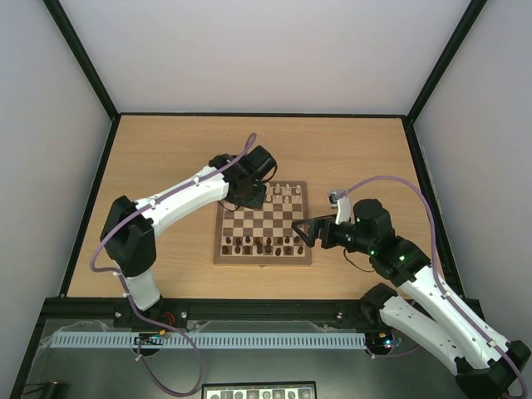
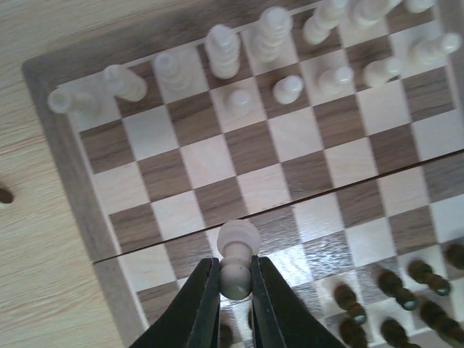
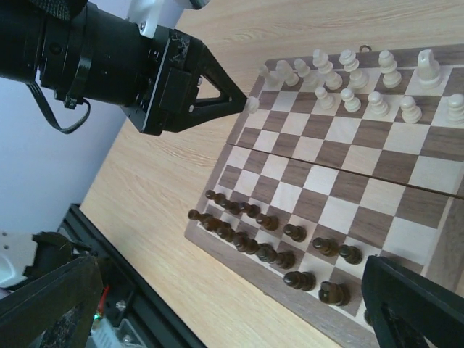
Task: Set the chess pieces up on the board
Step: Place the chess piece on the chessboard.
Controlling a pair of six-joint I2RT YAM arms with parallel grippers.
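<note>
Pawn point(image 2: 238, 246) in L gripper point(image 2: 235, 264), high over board point(image 2: 293, 135)

1. The board point(image 1: 263, 223) lies on the table point(image 1: 166, 158), beyond the arms' bases;
2. The chess pieces point(image 1: 283, 194) stand on its far rows; the opposing chessmen point(image 1: 266, 245) stand on its near rows;
3. The left gripper point(image 2: 234, 279) hangs over the board's left side, a pawn point(image 2: 238, 239) between its fingers;
4. The right gripper point(image 1: 307, 231) sits at the board's right edge.
</note>
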